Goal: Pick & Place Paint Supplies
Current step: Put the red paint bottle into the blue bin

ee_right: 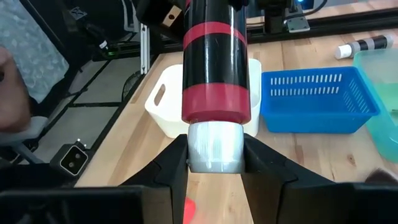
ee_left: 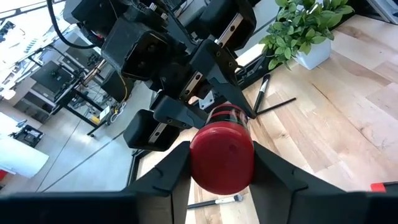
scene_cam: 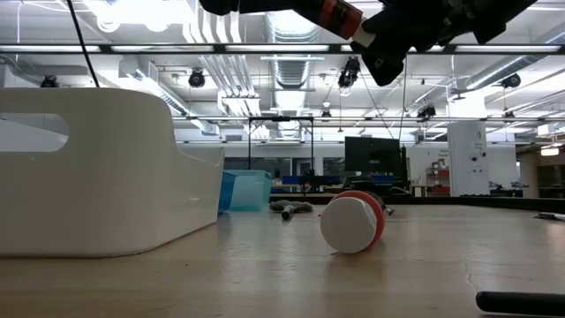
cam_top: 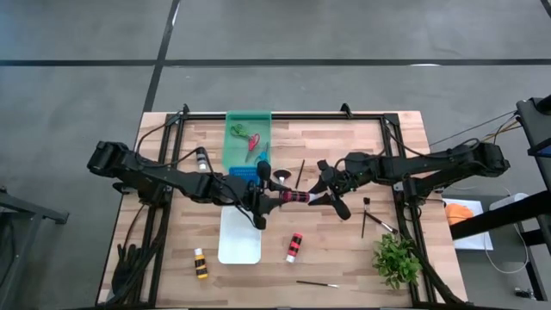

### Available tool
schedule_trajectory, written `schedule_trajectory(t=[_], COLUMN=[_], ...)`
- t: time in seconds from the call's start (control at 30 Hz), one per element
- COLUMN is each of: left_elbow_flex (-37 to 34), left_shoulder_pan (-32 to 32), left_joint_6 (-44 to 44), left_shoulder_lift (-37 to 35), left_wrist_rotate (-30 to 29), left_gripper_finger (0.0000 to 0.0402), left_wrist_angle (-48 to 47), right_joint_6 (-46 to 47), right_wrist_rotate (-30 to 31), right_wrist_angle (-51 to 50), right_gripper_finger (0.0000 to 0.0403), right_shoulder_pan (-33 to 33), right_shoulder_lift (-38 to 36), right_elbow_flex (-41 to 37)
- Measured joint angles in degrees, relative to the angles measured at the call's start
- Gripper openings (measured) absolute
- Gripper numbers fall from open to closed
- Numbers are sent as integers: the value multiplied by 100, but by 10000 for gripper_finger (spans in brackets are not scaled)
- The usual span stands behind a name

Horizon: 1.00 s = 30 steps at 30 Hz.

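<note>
The red-banded paint bottle [cam_top: 295, 197] hung mid-counter between my tools: right tool [ee_right: 214, 163] clamped its white cap, left tool [ee_left: 222, 180] closed around its base. Scissors [cam_top: 244, 134] lay in the green tray [cam_top: 249, 118] at 12 o'clock; bottles [cam_top: 294, 247] and brushes [cam_top: 318, 283] remained at 6 o'clock.
</note>
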Motion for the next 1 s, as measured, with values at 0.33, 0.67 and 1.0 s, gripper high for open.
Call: schedule_trajectory(t=[0.33,0.67,1.0], left_elbow_flex=[-6,-9,-9], left_shoulder_pan=[17,96,492], left_joint_6=[-83,-596,-1596], left_shoulder_lift=[-20,-365,-496], left_wrist_rotate=[-9,-40,272], left_gripper_finger=[149,153,161], left_wrist_angle=[-138,-139,244], right_joint_6=[-211,-1487,-3631], right_wrist_rotate=[2,1189,5295], right_wrist_angle=[495,466,786], right_gripper_finger=[298,325,326], right_shoulder_pan=[37,576,1952], right_shoulder_lift=[-14,-394,-469], right_elbow_flex=[-81,-83,-91])
